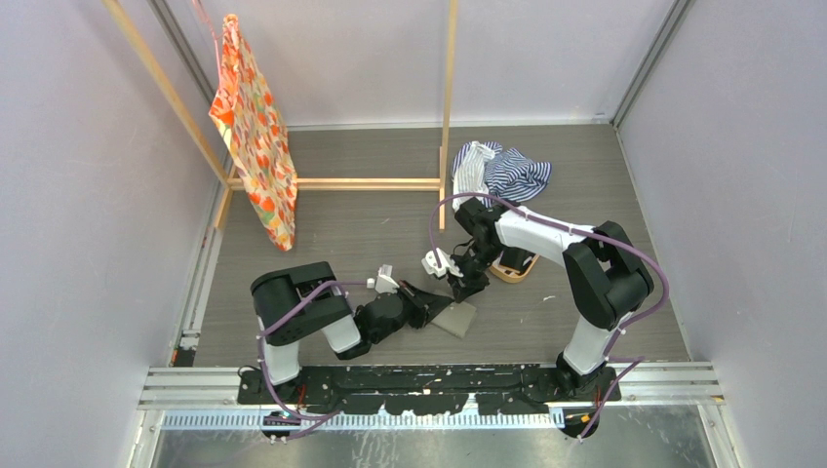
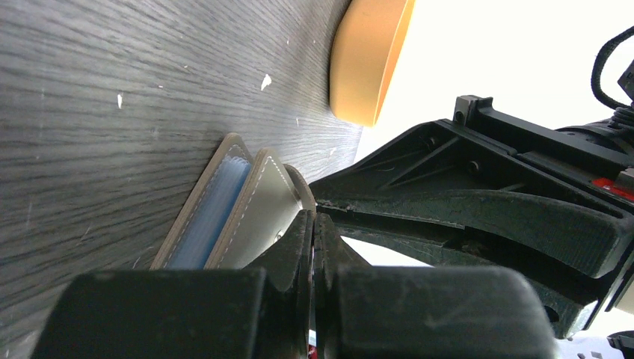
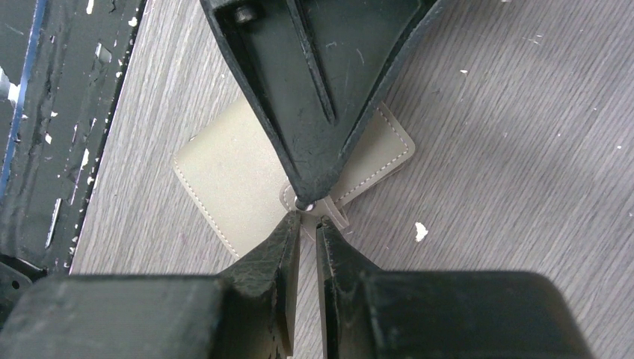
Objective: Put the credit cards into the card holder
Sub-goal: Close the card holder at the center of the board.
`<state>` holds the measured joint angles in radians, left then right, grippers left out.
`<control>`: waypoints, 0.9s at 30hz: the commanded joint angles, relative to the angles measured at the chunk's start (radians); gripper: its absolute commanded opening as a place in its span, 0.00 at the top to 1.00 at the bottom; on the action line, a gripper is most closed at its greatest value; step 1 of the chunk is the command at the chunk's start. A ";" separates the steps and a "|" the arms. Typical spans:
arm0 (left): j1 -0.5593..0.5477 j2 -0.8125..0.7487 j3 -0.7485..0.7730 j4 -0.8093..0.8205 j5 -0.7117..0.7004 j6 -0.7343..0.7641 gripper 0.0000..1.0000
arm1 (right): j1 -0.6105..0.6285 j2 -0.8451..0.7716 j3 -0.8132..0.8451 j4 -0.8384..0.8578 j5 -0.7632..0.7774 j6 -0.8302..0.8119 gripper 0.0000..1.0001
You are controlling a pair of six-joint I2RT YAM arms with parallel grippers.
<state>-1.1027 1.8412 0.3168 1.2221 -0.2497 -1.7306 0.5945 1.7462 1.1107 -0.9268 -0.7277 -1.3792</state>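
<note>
Crowding card holder [image 3: 232, 172]: left claw [image 2: 312, 221] together, right claw [image 3: 308, 224] grip unclear; tray [image 2: 366, 67] nearby.

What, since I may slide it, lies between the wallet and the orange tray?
Bare tabletop with white flecks between wallet and tray, in the left wrist view.

The dark wood-grain bench [image 1: 371, 244] carries the grey card holder [image 1: 456, 318], an orange-tan tray [image 1: 507, 276], a striped cloth [image 1: 507, 171] and a wooden frame [image 1: 366, 182].

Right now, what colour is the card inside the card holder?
Pale blue; the card shows best in the left wrist view.
</note>
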 commanded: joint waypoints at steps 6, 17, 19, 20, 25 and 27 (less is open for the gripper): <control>-0.027 -0.031 -0.023 0.037 -0.030 -0.014 1.00 | 0.005 -0.007 0.010 -0.020 -0.015 -0.007 0.81; -0.028 0.025 -0.036 0.093 -0.036 -0.030 1.00 | 0.008 -0.087 -0.012 -0.187 -0.098 -0.152 0.84; -0.029 0.033 -0.034 0.102 -0.033 -0.031 1.00 | 0.019 -0.086 -0.024 -0.182 -0.082 -0.146 0.84; -0.029 0.037 -0.033 0.104 -0.032 -0.032 1.00 | 0.023 -0.086 -0.032 -0.177 -0.070 -0.146 0.83; -0.029 0.039 -0.033 0.108 -0.030 -0.032 1.00 | 0.093 -0.064 -0.065 -0.078 0.007 -0.061 0.83; -0.028 0.037 -0.034 0.108 -0.028 -0.032 1.00 | 0.118 -0.050 -0.070 -0.014 0.057 0.007 0.84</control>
<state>-1.1259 1.8748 0.2890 1.2720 -0.2626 -1.7588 0.6666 1.6928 1.0496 -1.0428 -0.7406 -1.4612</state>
